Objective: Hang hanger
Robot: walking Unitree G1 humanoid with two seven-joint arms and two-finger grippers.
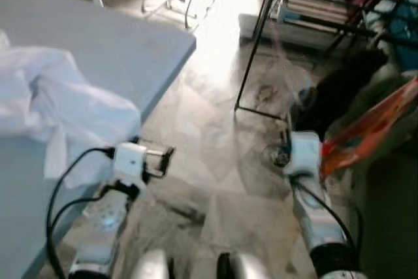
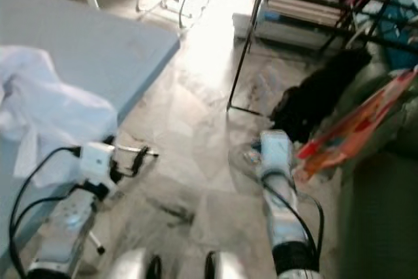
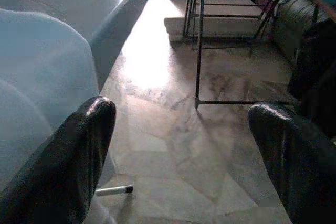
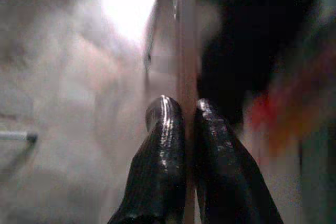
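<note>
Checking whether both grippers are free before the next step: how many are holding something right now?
1. The right gripper is shut on a thin clear hanger, out over the floor near the black rack. The left gripper is open and empty beside the table.

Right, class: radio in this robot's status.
Right pincer shut on thin clear hanger. Left pincer open, idle. Black metal rack ahead, floor path open.

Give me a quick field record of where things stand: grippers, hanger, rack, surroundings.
left gripper: fingers wide apart, holding nothing, beside the blue table
right gripper: fingers pinched on a thin pale hanger, blurred
rack: black metal frame standing ahead on the marble floor
white cloth: heaped on the table
table leg's foot: resting on the floor
</note>
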